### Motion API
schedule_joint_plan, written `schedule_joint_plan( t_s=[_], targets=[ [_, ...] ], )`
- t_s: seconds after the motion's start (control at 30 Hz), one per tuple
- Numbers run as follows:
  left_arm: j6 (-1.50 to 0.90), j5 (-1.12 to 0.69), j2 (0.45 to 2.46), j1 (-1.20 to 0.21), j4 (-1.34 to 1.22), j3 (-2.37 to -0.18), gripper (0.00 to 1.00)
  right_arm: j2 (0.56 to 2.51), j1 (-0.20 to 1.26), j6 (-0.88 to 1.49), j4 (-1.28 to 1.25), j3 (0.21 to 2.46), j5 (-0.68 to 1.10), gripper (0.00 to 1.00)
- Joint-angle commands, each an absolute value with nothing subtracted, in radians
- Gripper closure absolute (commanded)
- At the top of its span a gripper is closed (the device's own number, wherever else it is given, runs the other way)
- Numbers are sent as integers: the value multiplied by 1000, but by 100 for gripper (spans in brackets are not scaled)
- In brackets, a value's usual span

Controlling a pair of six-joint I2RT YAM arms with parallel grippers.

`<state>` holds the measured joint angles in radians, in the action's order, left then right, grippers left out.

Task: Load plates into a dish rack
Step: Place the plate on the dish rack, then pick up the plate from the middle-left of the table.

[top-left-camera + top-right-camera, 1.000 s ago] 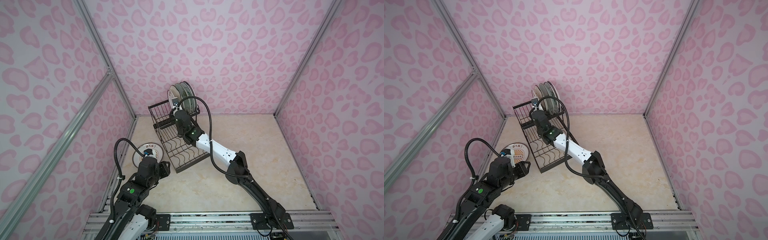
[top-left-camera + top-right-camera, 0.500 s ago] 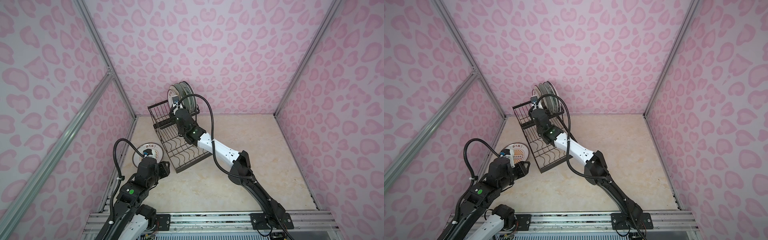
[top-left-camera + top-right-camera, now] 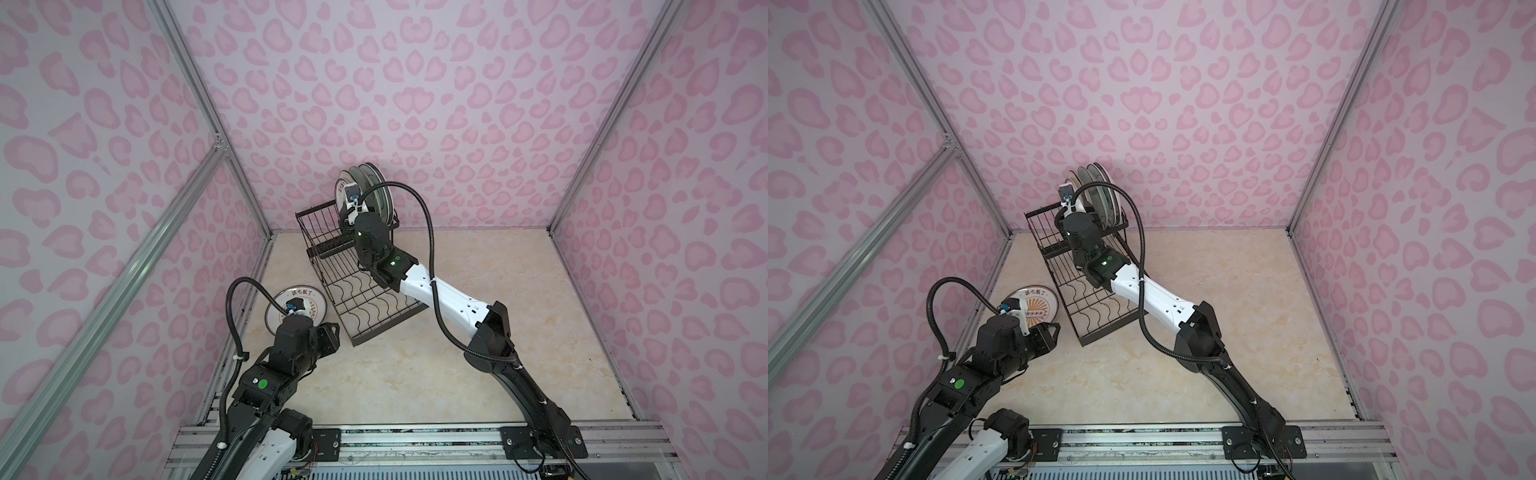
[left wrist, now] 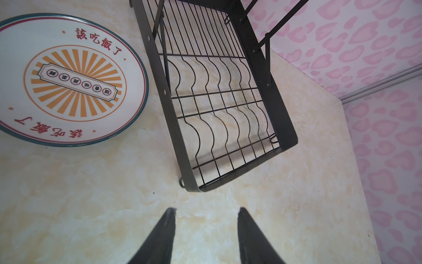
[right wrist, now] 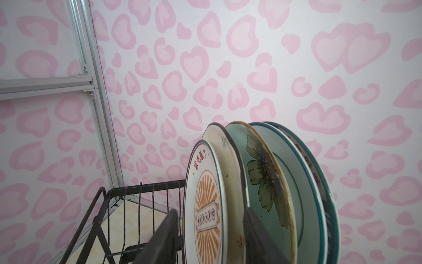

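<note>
**One plate left on the table**

In a top view, your last sunburst plate (image 3: 299,305) lies flat just beside the dish rack (image 3: 365,297). In the left wrist view, your left gripper (image 4: 205,214) hangs parted and empty. In the right wrist view, your right gripper (image 5: 211,210) loosely straddles the front two racked plates (image 5: 262,182).

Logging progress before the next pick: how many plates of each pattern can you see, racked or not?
Sunburst plates: 2
Cream plate: 1
Green flower plate: 1
Teal-rimmed plate: 1
Lettered-rim plate: 1
Total: 6

Five plates (image 5: 262,182) stand in the dish rack (image 4: 282,118); a sixth plate (image 4: 68,80) lies beside it.
</note>
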<state>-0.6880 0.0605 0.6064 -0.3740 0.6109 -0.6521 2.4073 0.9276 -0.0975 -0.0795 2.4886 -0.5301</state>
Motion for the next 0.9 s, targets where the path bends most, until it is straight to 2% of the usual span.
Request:
schedule_joint_plan(
  t_s=[0.0, 0.33, 0.67, 0.87],
  targets=[
    [-687, 69, 610, -373, 604, -657, 53, 2375, 929, -101, -113, 2453, -520, 53],
    [-682, 72, 681, -372, 566, -673, 53, 2209, 920, -91, -141, 2268, -468, 52],
    [-695, 129, 786, -344, 509, -698, 52, 1918, 807, 48, -223, 1816, -394, 52],
    [-709, 47, 832, -243, 468, -679, 52, 1745, 735, 116, -228, 1558, -371, 52]
  ],
)
